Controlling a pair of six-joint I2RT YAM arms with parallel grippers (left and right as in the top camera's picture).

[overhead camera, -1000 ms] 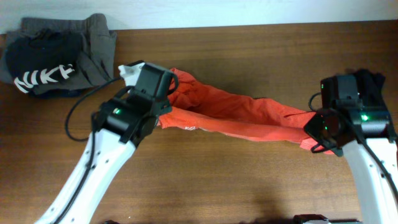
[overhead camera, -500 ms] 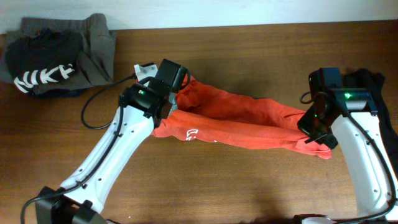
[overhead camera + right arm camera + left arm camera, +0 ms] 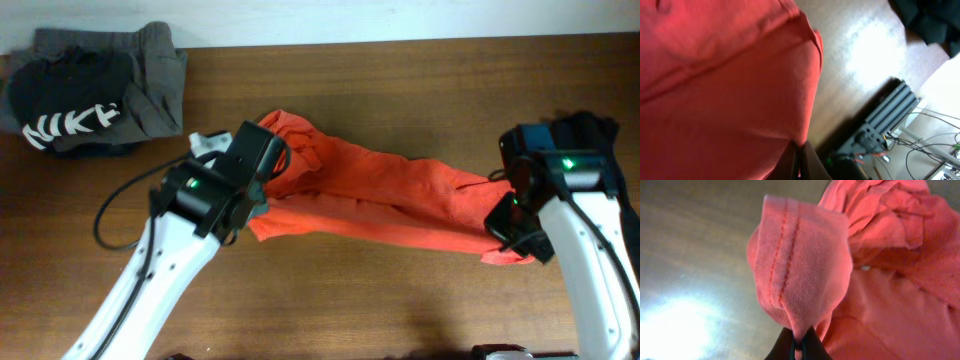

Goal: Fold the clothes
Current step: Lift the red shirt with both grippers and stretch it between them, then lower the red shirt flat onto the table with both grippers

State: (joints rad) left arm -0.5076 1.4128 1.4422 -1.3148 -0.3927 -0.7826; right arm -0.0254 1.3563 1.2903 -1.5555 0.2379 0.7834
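The clothes here are a red-orange shirt [image 3: 390, 195], stretched in a loose band across the middle of the wooden table [image 3: 400, 80]. My left gripper [image 3: 262, 192] holds its left end. In the left wrist view the gripper [image 3: 799, 343] is shut on a stitched hem of the shirt [image 3: 805, 265], which folds up above the jaws. My right gripper [image 3: 503, 228] holds the right end. In the right wrist view the gripper [image 3: 799, 151] is shut on an edge of the shirt [image 3: 725, 85], which fills most of that view.
A pile of dark grey and black garments [image 3: 90, 90] with white lettering lies at the back left corner. More black fabric [image 3: 590, 130] sits at the right edge behind my right arm. A black cable [image 3: 115, 205] loops left of my left arm. Off the table's edge stands black equipment [image 3: 885, 115].
Both grippers have come toward the table's front, carrying the shirt with them. The left one also shifted slightly left. The white lettering on the shirt no longer shows.
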